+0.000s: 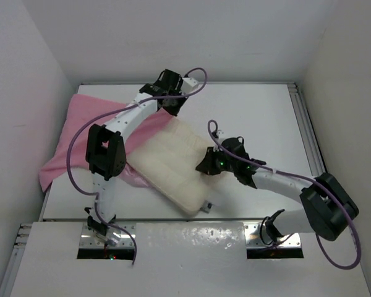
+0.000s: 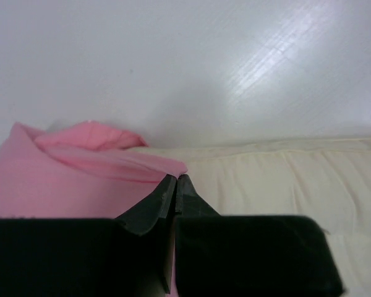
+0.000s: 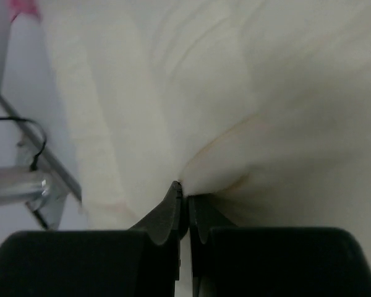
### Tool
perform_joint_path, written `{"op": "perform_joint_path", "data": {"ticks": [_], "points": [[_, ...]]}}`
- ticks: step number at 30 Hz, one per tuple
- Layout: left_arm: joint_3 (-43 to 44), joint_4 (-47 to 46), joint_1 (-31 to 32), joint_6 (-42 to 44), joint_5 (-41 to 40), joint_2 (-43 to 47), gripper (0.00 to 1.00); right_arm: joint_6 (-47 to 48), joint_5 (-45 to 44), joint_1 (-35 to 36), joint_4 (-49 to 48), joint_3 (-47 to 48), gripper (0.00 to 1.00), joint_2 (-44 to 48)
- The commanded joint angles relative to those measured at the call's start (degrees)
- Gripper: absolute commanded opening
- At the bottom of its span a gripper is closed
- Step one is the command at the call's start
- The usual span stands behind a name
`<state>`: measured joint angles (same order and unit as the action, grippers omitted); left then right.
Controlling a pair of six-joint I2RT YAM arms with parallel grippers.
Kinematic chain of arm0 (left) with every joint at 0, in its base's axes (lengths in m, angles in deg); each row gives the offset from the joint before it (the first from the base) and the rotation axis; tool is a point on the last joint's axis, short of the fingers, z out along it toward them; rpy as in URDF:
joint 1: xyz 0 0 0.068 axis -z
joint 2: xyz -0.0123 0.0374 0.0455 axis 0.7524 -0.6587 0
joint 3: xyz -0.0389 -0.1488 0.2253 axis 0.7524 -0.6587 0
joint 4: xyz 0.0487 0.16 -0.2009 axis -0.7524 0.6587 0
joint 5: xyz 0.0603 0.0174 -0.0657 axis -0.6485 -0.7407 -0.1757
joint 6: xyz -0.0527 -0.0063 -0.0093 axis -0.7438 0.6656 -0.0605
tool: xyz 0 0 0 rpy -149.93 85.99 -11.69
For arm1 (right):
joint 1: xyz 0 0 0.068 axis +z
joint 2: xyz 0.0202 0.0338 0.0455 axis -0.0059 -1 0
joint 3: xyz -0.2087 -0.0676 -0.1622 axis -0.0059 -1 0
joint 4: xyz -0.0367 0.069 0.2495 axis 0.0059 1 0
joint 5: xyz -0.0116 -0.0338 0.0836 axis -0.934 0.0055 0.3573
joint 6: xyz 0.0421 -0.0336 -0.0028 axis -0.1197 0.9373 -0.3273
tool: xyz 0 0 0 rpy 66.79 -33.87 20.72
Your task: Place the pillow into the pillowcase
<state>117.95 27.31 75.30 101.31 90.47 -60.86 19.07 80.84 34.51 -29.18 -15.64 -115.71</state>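
Left gripper [image 2: 176,180] clamped on pillowcase [image 2: 68,173] edge, right corner, touching pillow [image 3: 235,93]. Right gripper [image 3: 185,189] pinching puckered pillow cloth at its right side.

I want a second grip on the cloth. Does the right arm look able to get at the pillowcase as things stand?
Probably not yet: the right arm's jaws are shut on the pillow's edge, and the pillow and the left arm lie between it and the pillowcase.
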Motion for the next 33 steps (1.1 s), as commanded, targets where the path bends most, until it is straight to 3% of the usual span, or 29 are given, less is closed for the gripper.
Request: {"op": "perform_joint_path", "data": {"ticks": [1,3,4,5,6,10,14,18,19,20,21,24,27,30,31,32,33], "points": [[0.52,2.87,3.21,2.61,9.19,5.1,0.0,-4.3,8.6,2.48,-4.13,0.57,0.03,3.79],[-4.49,4.02,3.21,3.58,9.19,6.34,0.0,-4.04,8.33,0.55,-1.67,0.83,0.17,7.11],[-5.98,4.64,3.29,4.11,9.28,7.82,0.0,-3.35,8.16,0.02,-0.71,1.1,0.42,8.35],[-7.22,4.99,3.21,4.98,9.63,8.53,0.0,-1.6,7.72,-0.68,1.65,1.88,0.54,9.67],[-8.97,5.86,3.21,5.69,9.72,9.85,0.0,0.16,7.11,-2.17,3.33,2.5,0.72,11.77],[-10.57,7.45,3.29,6.83,8.67,12.23,0.0,2.72,3.95,-5.6,4.49,5.4,0.92,13.47],[-10.66,7.19,3.29,7.28,7.7,12.94,0.0,4.57,3.06,-6.57,2.12,7.68,0.99,5.4],[-12.32,5.88,3.56,7.19,7.17,13.29,0.01,3.7,3.23,-6.05,3.08,10.5,0.99,-6.12],[-12.85,4.83,3.73,7.1,7.0,13.29,0.07,3.08,4.45,-5.87,2.3,10.42,0.98,-9.62],[-13.29,4.12,3.99,7.19,6.91,13.29,0.25,2.29,5.34,-5.7,1.07,10.15,0.98,-11.04],[-13.99,3.16,4.26,7.45,6.65,13.11,0.34,0.81,6.21,-5.52,-0.16,9.8,0.98,-12.19],[-15.75,0.6,5.31,7.54,4.28,11.19,0.49,-0.78,7.89,-4.21,-5.09,8.22,0.95,-14.92],[-15.75,-0.45,6.37,7.63,1.21,8.37,0.55,-2.98,9.74,-4.03,-7.63,6.9,0.87,-15.54],[-16.98,-2.91,6.46,7.19,-3.18,6.88,0.56,-5.35,10.18,-4.03,-12.73,3.39,0.73,-15.19],[-17.25,-3.79,6.46,6.49,-6.5,6.52,0.55,-6.84,10.27,-4.03,-14.91,1.99,0.57,-15.28],[-17.42,-5.1,6.46,6.14,-7.41,6.26,0.5,-7.55,10.27,-4.03,-15.72,1.54,0.5,-15.45],[-17.16,-5.55,6.46,5.61,-8.03,5.99,0.27,-8.34,11.4,-4.11,-16.25,1.28,0.41,-16.24]]}}
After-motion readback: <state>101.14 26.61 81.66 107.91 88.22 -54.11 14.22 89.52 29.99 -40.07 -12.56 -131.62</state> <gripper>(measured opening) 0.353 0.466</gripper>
